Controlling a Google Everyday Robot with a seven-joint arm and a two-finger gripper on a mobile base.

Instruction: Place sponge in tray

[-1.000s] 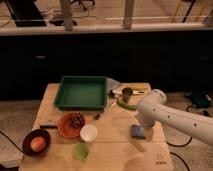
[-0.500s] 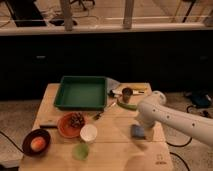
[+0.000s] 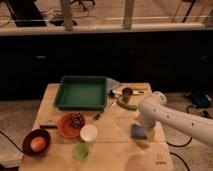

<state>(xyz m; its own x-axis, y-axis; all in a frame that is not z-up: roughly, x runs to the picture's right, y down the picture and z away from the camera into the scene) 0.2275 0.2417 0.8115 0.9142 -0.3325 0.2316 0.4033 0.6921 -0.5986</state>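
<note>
Near the right edge of the pale wooden table (image 3: 112,152), a white robot arm (image 3: 172,119) reaches in from the right, its far end cut off by the picture's border. It bends at a rounded elbow and drops to the gripper (image 3: 142,125), which hangs directly over the sponge (image 3: 137,133). The wrist covers most of the gripper from this angle, so its parts are hard to pick out one by one. Its jaws stand spread wide and nothing is lifted between them; whether they touch the sponge cannot be told.

The sponge, a small blue-grey pad, lies flat on the table top, its upper right part hidden under the arm. It is well apart from the tray (image 3: 82,94), a large shallow green rectangle with a raised rim at the back left of the table, whose floor is bare.

Between tray and sponge lie several small things that are hard to name: a short dark cylinder (image 3: 127,93) standing upright, a long green item (image 3: 128,106) just in front of it, and a thin utensil (image 3: 102,113) lying at a slant near the tray's front right corner.

In front of the tray sits a round orange plate (image 3: 62,129) with a dark lumpy object (image 3: 76,119) on it, too blurred to identify. A white cup (image 3: 88,133) stands just beside the plate's front right edge, and a pale green blob (image 3: 80,150) lies in front of the cup. At the front left corner a dark bowl (image 3: 28,138) holds something round and orange (image 3: 38,144)
</note>
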